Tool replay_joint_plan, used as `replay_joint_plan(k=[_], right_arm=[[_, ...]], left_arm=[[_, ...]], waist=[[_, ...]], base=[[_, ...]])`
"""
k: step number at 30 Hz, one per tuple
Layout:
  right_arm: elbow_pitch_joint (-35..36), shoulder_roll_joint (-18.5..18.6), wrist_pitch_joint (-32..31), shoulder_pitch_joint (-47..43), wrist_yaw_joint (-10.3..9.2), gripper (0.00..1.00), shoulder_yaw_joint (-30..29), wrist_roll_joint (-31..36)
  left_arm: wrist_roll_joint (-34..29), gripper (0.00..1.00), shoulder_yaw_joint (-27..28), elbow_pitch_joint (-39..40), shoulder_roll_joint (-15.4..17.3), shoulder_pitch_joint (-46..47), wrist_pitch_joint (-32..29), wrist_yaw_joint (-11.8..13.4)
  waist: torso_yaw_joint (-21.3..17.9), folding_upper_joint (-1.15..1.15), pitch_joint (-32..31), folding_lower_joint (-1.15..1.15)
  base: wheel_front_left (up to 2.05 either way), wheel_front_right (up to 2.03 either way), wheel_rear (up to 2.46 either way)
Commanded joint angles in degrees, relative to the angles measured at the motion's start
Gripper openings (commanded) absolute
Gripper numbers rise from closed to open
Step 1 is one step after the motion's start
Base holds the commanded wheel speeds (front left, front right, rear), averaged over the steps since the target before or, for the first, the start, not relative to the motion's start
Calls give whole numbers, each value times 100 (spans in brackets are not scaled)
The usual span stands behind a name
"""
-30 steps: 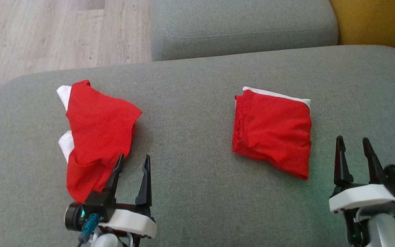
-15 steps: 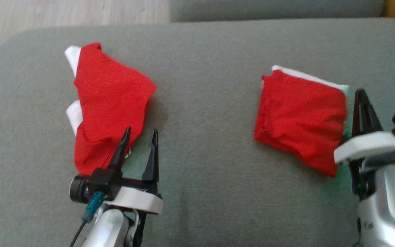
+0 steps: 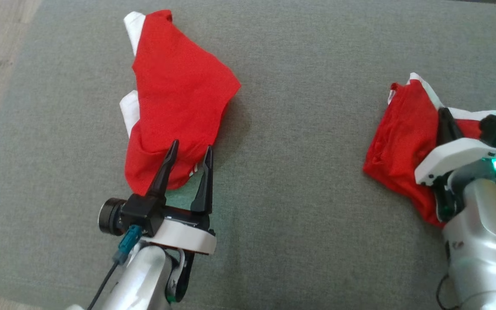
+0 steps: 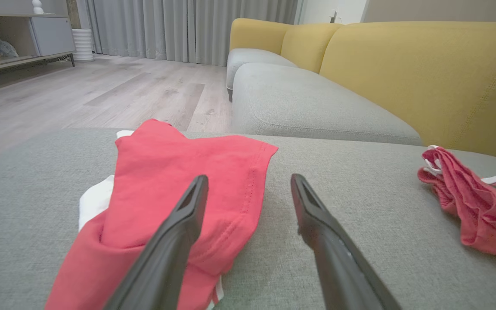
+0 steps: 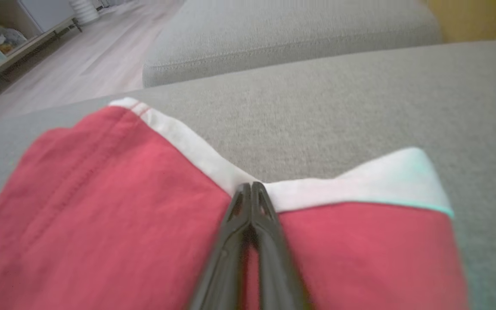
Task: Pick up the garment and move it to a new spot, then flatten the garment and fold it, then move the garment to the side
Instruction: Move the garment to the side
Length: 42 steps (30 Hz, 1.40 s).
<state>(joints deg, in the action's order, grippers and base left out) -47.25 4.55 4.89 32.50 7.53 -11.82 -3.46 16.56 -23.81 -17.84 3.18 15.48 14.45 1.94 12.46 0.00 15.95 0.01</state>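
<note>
Grey underneath throughout: working over a broad sofa cushion (image 3: 299,129). Clamping the right hand (image 3: 443,113) tight on the right garment (image 3: 396,133), pinching it at the white-banded far edge, with both dark fingers pressed together and no gap between them. Bunching that red cloth into ridges around the grip, with its lower part resting on the cushion toward the right end. Holding the left hand (image 3: 191,145) spread as wide as it goes, gripping nothing. Hovering it at the near end of the left garment (image 3: 175,86), placing one finger over the red fabric and the other over bare cushion just beside the hem. Not being able to tell whether either fingertip is touching the cloth. Keeping to the left end of the cushion there, beside a loosely folded red piece showing white patches along its outer side, well apart from the right garment. Facing, in the left wrist view, a second grey seat (image 4: 308,103), a yellow backrest (image 4: 403,64) and a pale wooden floor (image 4: 80,94) beyond.
</note>
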Motion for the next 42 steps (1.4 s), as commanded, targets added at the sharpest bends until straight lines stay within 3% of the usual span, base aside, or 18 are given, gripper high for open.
replay_joint_plan(k=[1, 8, 15, 21, 28, 33, 41, 42], right_arm=[[75, -69, 151, 198, -4, 0, 251, -9], [-339, -139, 561, 492, -4, 0, 1174, -335], [-1066, -155, 192, 546, -4, 0, 2048, -567], [-1035, -142, 614, 540, -4, 0, 2480, -961], [-375, 133, 973, 322, -4, 0, 2418, -1216], [685, 385, 1007, -239, -4, 0, 1855, -1045], [1988, 190, 1009, -1636, -4, 0, 1128, -725], [2128, 155, 1009, -1802, -4, 35, 1072, -667]], left_arm=[[-44, 100, 151, 150, 9, 171, 54, -8], [-55, 100, 132, 136, -6, 107, 54, -4], [-60, 100, 138, 145, -14, 64, 54, -4], [-86, 100, 220, 171, -14, 12, 54, 27], [-92, 100, 335, 185, -3, -89, 54, -8], [-90, 100, 442, 190, 9, -230, 54, -9], [-15, 100, 617, 213, 7, -499, 54, -70], [-21, 100, 639, 204, 6, -533, 54, -71]], waist=[[17, 0, -46, -1], [66, 0, -196, -1], [115, 0, -266, -1], [-42, 0, -420, -1], [-345, 0, -726, -1], [-641, 0, -989, -1], [-940, 0, -1275, -1], [-962, 0, -1298, -1]], base=[[0, 0, 0], [0, 0, 0], [0, 0, 0], [0, 0, 0], [0, 0, 0], [0, 0, 0], [0, 0, 0], [0, 0, 0]])
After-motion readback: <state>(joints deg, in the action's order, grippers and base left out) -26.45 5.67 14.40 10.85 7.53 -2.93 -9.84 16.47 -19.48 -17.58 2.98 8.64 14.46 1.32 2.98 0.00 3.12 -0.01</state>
